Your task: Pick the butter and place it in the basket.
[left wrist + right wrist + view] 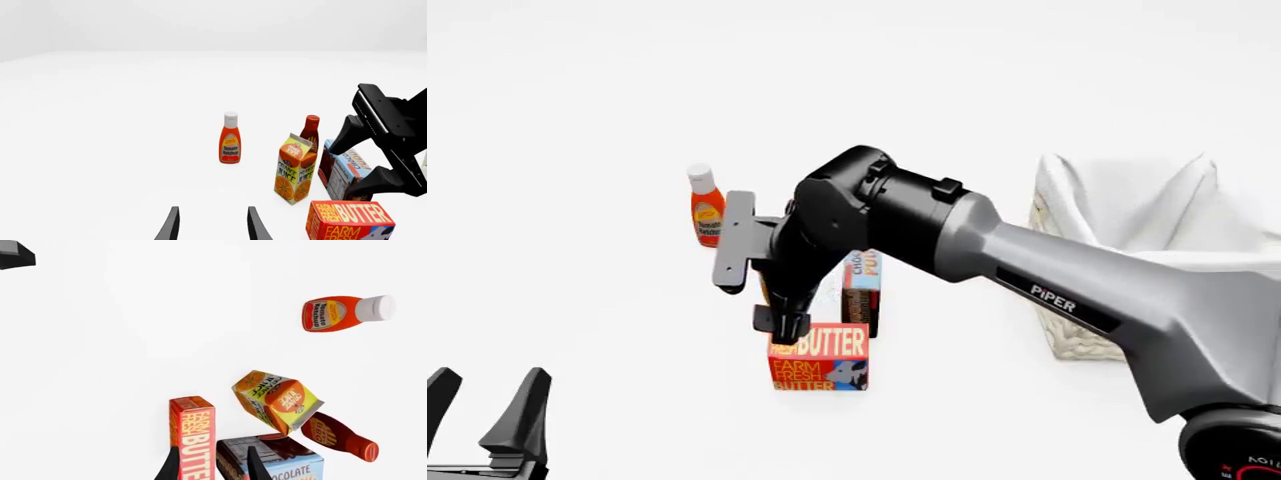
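we see the right hand (769, 300) spread wide just above the butter (819, 358), holding nothing, the left hand (486, 403) open too.

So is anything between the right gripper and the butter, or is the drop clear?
Nothing visible blocks it: the right gripper hangs open just above the butter. The chocolate pudding box stands close behind the carton, so the far finger has little room.

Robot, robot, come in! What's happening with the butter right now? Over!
Right gripper open, right above the butter. Left gripper open, idle, holding nothing. Butter on the table, not in the basket. Pudding box crowds close behind it.
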Action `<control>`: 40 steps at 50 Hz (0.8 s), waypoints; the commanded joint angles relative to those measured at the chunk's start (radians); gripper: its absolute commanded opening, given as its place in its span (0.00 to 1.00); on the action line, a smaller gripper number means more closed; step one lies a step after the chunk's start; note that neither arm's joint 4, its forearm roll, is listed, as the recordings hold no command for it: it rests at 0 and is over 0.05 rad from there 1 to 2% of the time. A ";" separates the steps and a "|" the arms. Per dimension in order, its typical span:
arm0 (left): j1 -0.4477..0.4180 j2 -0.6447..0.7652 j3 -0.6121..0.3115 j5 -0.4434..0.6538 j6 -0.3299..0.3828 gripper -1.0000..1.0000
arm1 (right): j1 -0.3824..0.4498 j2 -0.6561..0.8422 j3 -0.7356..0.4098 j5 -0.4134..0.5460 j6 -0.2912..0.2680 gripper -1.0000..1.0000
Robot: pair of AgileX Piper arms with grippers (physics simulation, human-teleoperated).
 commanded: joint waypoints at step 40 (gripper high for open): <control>0.000 0.000 0.000 0.000 0.000 1.00 | 0.030 0.047 -0.015 -0.007 0.052 1.00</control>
